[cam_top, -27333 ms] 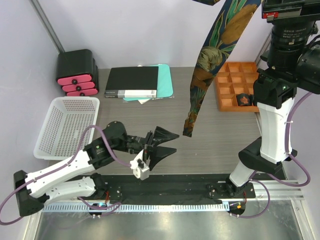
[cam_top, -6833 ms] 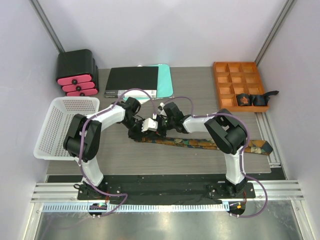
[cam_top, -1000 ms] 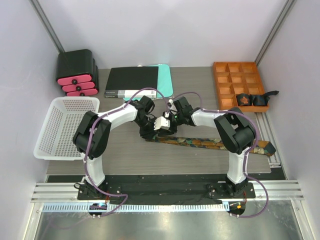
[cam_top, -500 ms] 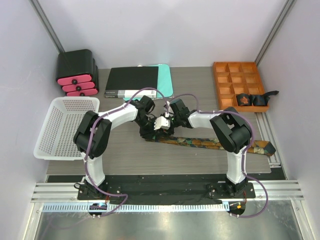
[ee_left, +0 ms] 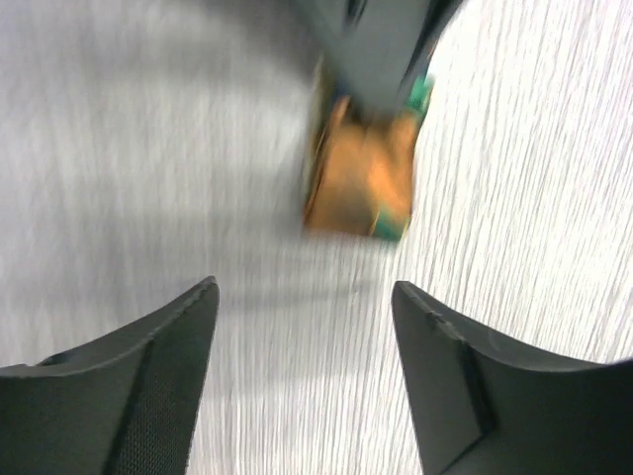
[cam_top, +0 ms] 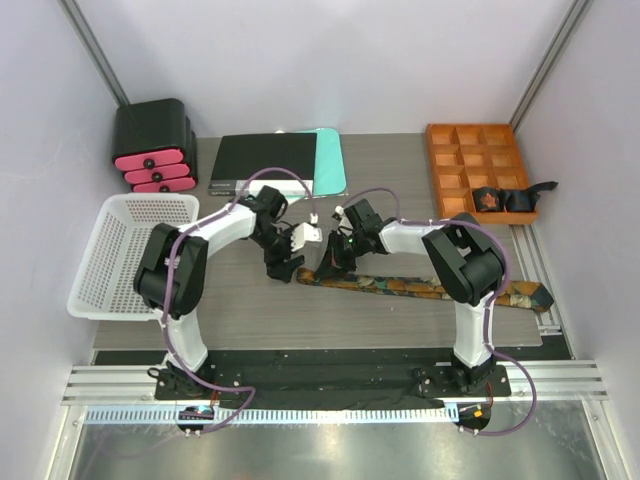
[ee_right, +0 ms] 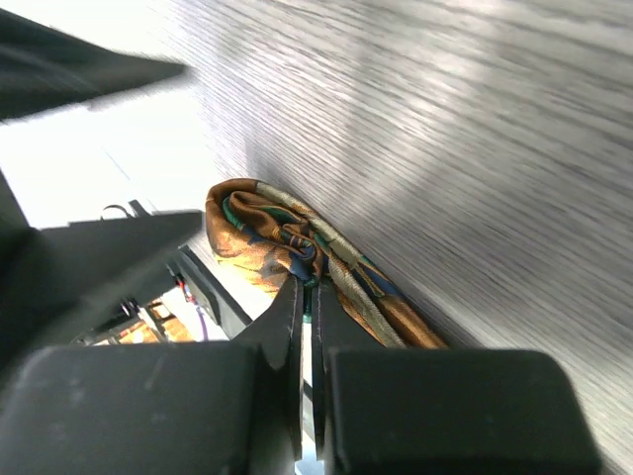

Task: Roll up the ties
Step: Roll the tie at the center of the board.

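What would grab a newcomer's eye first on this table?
The two pincers meeting mid-table: the right pincer is shut on the curled end of a brown-and-gold tie that trails off toward the table's right edge. The left pincer stands open just beside that end. Next come the bright orange tray at the back right and the white basket on the left.

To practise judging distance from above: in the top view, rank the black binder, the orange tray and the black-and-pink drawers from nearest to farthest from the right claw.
Measured from the right claw, shut on the tie mid-table:
1. Black binder, just behind it, slightly left.
2. Orange tray, back right corner.
3. Black-and-pink drawers, back left corner.
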Motion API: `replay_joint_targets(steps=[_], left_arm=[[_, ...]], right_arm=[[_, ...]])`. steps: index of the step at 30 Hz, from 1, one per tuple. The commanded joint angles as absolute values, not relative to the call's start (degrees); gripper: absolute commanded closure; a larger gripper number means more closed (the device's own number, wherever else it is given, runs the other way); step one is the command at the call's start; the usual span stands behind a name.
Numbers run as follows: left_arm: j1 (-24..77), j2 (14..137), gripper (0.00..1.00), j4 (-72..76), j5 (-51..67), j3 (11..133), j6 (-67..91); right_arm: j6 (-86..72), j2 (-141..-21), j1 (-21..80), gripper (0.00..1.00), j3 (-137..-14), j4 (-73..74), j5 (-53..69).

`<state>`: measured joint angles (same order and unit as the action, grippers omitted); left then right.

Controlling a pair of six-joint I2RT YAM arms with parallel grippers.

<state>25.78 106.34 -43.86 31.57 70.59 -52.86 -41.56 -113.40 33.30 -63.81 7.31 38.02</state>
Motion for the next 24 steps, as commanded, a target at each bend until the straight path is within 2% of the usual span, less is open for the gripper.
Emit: replay_joint_targets(steps=[1, 6, 14, 20, 21, 24], left_arm=[[24.4, 100.6, 0.25, -41.3, 37.3, 67.5, -52.8], [25.6, 101.6, 0.19, -39.5, 37.7, 67.6, -51.5], [29.3, 104.5, 0.21, -37.7, 30.7, 69.2, -50.9], [30.9, 106.6, 0.37, -41.2, 29.3, 70.0, -53.6], [30.9, 106.4, 0.44, -41.2, 29.4, 69.5, -53.4], [30.8, 103.9, 0.55, -40.1, 30.8, 66.8, -52.1]], right_arm=[[-37.1, -114.5, 33.0, 0.99, -65.2, 11.9, 34.5], [-35.2, -116.3, 33.0, 0.99, -65.0, 12.7, 33.1], [-33.8, -118.1, 33.0, 0.99, -64.8, 12.5, 32.2], [-35.0, -118.7, 33.4, 0.99, -63.1, 8.3, 32.4], [-35.2, -119.2, 33.7, 0.99, -63.6, 7.3, 32.5], [-32.9, -120.7, 34.5, 0.99, -66.0, 6.2, 33.3]])
